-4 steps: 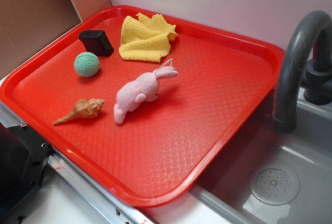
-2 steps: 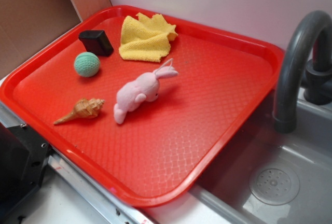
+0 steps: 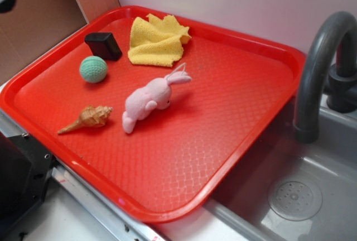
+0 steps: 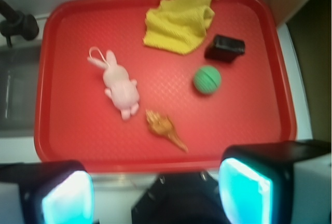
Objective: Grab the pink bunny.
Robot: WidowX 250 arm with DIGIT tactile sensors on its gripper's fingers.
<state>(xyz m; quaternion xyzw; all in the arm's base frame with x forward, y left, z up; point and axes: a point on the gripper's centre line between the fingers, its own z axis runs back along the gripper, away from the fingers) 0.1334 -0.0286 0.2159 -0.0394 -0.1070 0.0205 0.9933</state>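
Only change from a moment ago: a dark bit of arm now pokes into the exterior view's top left corner; nothing on the tray has moved. The gripper hangs over the tray's near edge, jaws wide apart, empty. The bunny lies mid-tray (ears toward the towel). Shell sits just beside the bunny, ball and black block further off, nothing blocking it. Grey sink and faucet border the tray.
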